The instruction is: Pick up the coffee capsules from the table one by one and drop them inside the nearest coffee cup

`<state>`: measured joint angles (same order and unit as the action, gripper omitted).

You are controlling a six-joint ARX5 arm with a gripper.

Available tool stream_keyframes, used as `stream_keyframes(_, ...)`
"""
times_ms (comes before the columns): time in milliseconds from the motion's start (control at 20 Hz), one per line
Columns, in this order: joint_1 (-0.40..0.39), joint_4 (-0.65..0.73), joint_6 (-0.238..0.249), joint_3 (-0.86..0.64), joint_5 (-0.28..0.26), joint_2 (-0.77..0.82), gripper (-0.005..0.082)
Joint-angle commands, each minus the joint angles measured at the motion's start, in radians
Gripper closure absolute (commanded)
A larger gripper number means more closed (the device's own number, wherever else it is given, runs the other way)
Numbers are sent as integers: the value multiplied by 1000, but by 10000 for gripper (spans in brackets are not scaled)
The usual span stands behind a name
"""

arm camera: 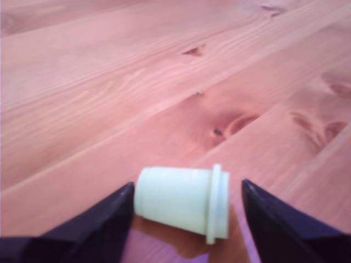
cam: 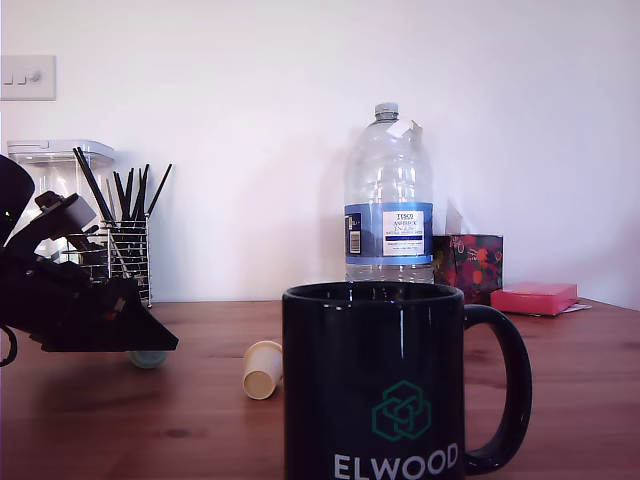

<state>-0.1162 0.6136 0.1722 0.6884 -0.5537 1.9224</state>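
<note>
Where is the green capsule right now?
The green capsule lies on its side on the table, between the open gripper's fingertips; in the exterior view it peeks out under the gripper, left of the cream capsule.

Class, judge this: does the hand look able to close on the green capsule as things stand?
Probably yes: the green capsule lies on its side between the open hand's fingers, nothing in between.

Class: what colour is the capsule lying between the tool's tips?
Pale sage green, clearest in the wrist view.

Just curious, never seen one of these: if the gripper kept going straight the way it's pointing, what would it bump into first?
Probably the sage green capsule, lying on its side between the open gripper fingers; beyond it, only the wooden table.
</note>
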Motion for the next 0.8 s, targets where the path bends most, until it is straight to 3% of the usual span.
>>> stream_keyframes(0, -3, 6, 11, 1, 25, 30, 460)
stream_keyframes(150, -8, 16, 11, 2, 39, 30, 556)
stream_keyframes(500, -46, -1, -7, 1, 38, -19, 556)
stream_keyframes(750, -101, -125, 20, -2, 38, -164, 556)
